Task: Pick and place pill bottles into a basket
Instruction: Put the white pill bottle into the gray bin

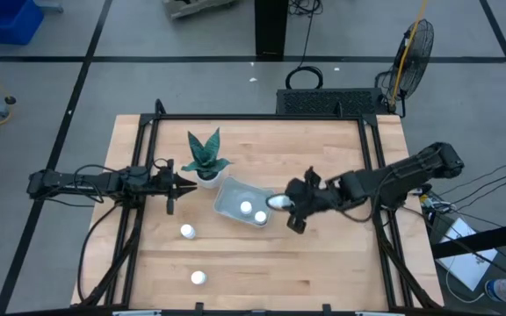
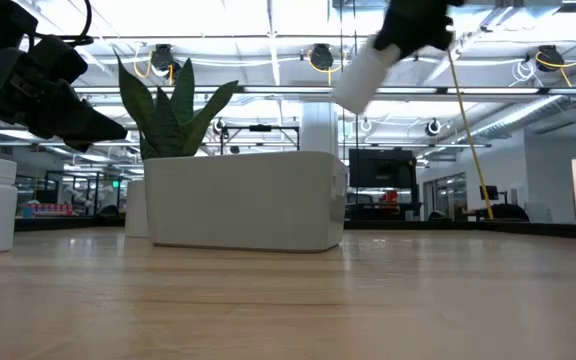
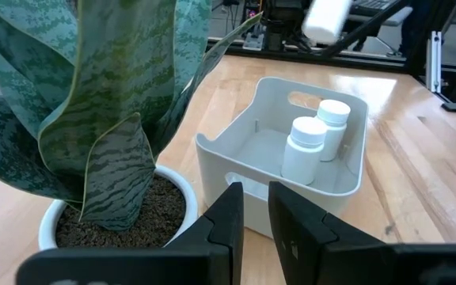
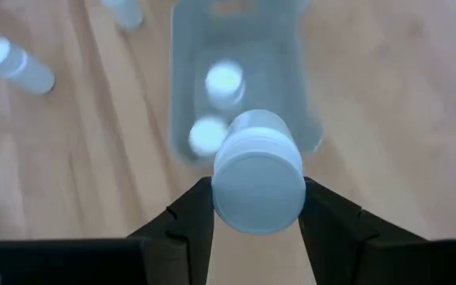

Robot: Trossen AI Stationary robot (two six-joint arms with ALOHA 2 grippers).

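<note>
**gripguy_R:** So here's my right gripper [image 4: 256, 207], both dark fingers clamped on the sides of a small white cylindrical pill bottle with a round white cap [image 4: 258, 180]. I've got it up in the air, just beside the near rim of the pale grey-blue shallow rectangular basket [image 1: 227, 195]. Two more of the same bottles [image 3: 317, 142] stand inside already, two others [image 1: 187, 232] sit out on the light wooden table [image 1: 323, 263].

**benchlurker:** How's it feel in the grip?

**gripguy_R:** My guess is light and stiff, hard smooth plastic, so kinda slippery. Squeezing across the body just under the cap seems the safe spot; the round wall could roll between flat pads if I pinch off-centre. Doubt it's fragile.

**benchlurker:** And the other arm?

**gripguy_R:** My left gripper [image 1: 172, 184] is slightly open, holding nothing, parked by the white pot with the green spiky plant [image 1: 206, 162].
</note>
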